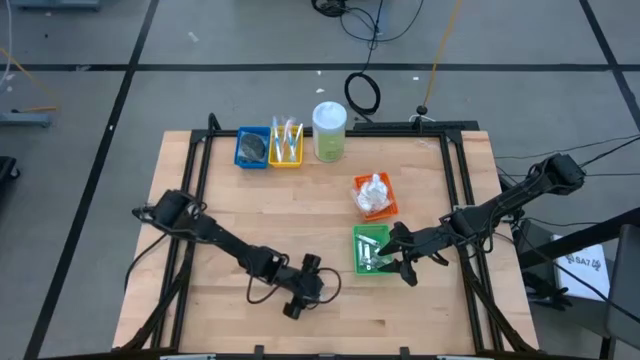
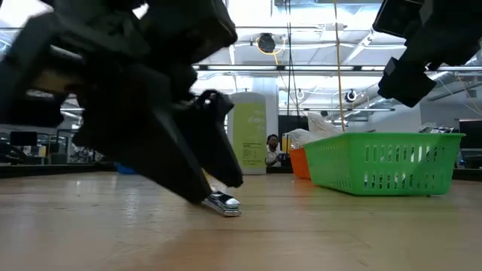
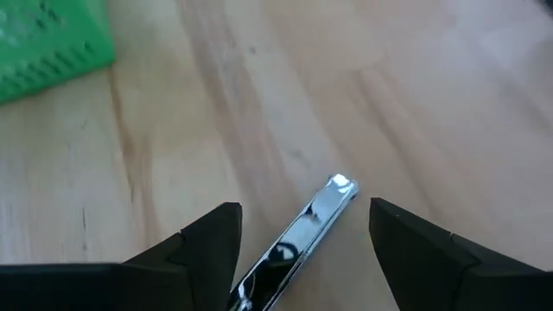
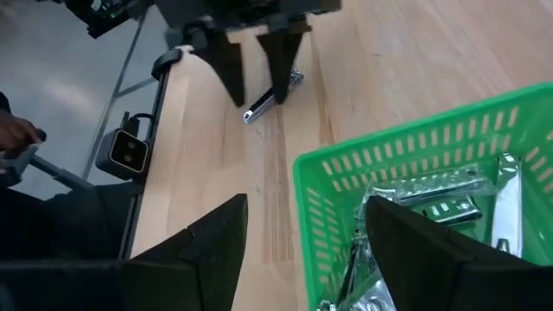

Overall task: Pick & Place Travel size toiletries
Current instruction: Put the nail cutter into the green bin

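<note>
A small shiny silver clipper-like piece lies flat on the bare wood near the table's near edge. My left gripper is open and low over it, one finger on each side; the low view shows its fingertips down at the piece. My right gripper hangs open and empty over the green tray, at the side away from the left arm. Several silvery pieces lie in that tray. The right wrist view shows the left gripper astride the silver piece.
Along the far edge stand a blue tray with a dark grey pad, a yellow tray with slim sticks, and a tall clear jar. An orange tray with white crinkly packets sits beside the green one. A person's hand shows off the table.
</note>
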